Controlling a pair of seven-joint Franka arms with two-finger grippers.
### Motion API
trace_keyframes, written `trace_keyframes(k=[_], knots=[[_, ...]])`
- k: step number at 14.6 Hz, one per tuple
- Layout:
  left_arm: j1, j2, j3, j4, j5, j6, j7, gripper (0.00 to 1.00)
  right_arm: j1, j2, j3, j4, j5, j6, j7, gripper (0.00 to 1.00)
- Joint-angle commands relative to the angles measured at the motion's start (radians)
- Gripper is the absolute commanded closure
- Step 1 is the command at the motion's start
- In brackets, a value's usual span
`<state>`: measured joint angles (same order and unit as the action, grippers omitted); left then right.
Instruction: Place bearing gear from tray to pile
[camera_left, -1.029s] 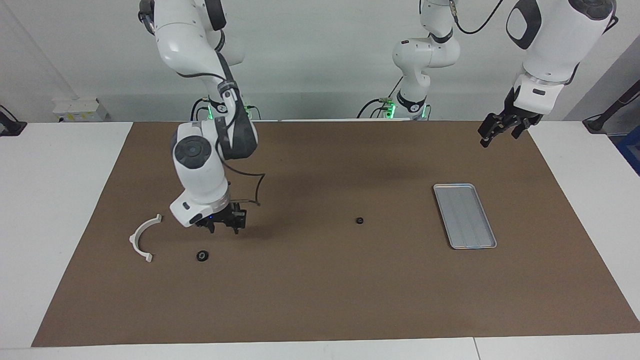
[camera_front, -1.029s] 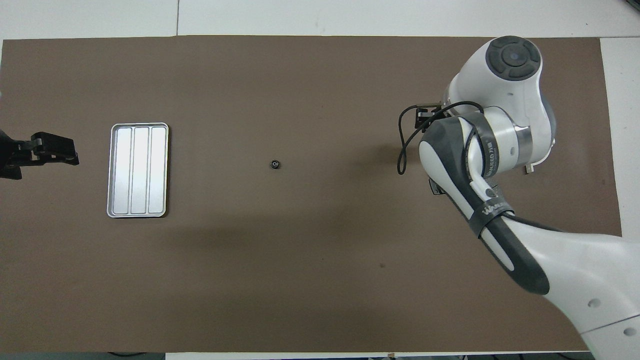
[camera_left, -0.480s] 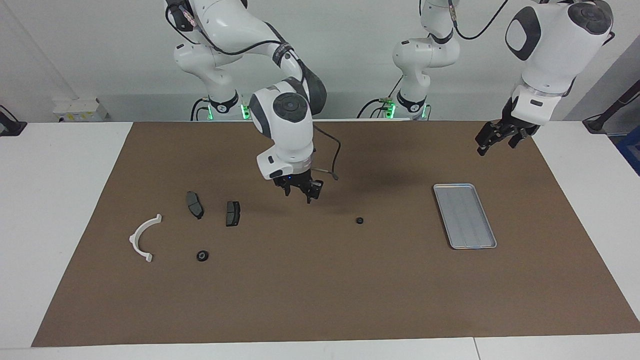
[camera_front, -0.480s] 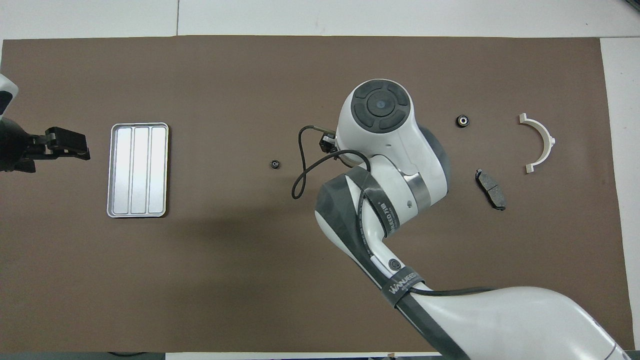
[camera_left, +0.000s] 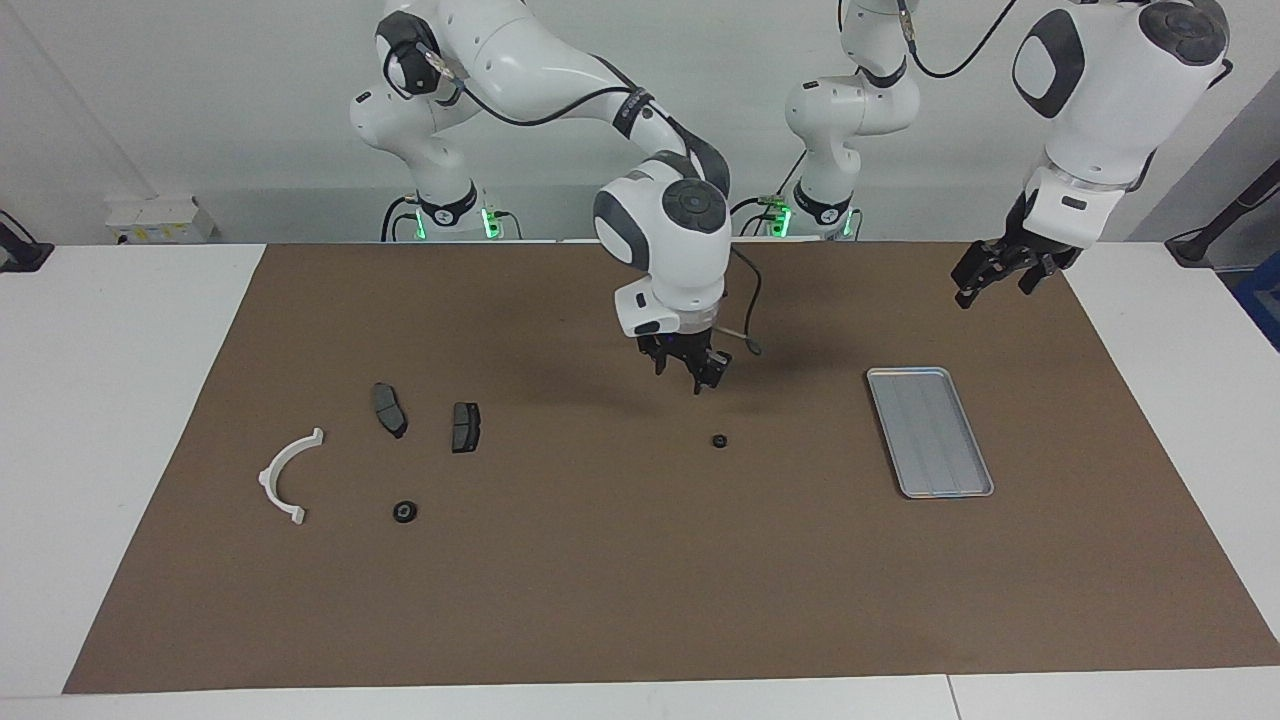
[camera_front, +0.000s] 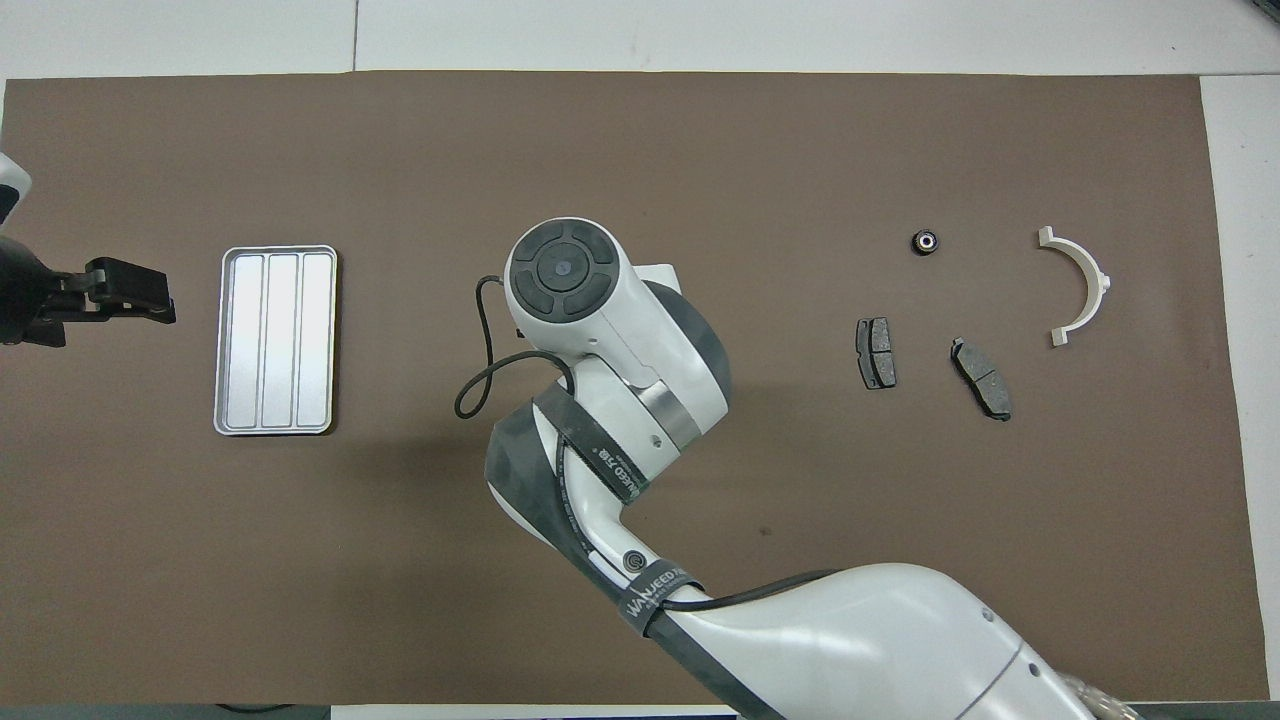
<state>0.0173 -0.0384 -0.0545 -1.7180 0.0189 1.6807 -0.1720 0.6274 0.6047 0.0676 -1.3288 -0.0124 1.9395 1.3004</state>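
A: In the facing view, the right end effector (camera_left: 690, 372) has swung back from the pile to mid-desk and hangs near the loose gear (camera_left: 719, 440), a small black ring. It is part open; nothing shows in it.

B: So the delivered gear (camera_left: 405, 512) lies by the bracket (camera_left: 288, 475). The left end effector (camera_left: 1000, 268) waits, spread wide and empty.

A: Overhead, the tray (camera_front: 275, 340) is bare, and the arm hides the loose gear.

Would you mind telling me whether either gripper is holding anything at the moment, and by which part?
Nothing is held. The right gripper hangs empty above the small bearing gear on the mat. The left gripper waits open near the tray.
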Motion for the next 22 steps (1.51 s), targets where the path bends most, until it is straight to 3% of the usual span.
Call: trace_keyframes(k=[1, 8, 12, 22], knots=[[0.018, -0.005, -0.011, 0.014, -0.011, -0.038, 0.045, 0.0, 0.011, 0.111, -0.008, 0.14, -0.001, -0.021, 0.02, 0.32], [0.021, -0.012, -0.014, 0.051, -0.016, -0.101, 0.065, 0.0, 0.037, 0.271, -0.02, 0.309, -0.004, -0.02, 0.02, 0.32], [0.021, -0.028, -0.011, 0.02, -0.016, -0.073, 0.065, 0.0, 0.041, 0.277, -0.023, 0.318, -0.004, -0.019, 0.02, 0.29], [0.009, -0.028, -0.011, 0.02, -0.016, -0.076, 0.06, 0.0, 0.052, 0.317, -0.022, 0.306, -0.043, 0.001, 0.02, 0.3]])
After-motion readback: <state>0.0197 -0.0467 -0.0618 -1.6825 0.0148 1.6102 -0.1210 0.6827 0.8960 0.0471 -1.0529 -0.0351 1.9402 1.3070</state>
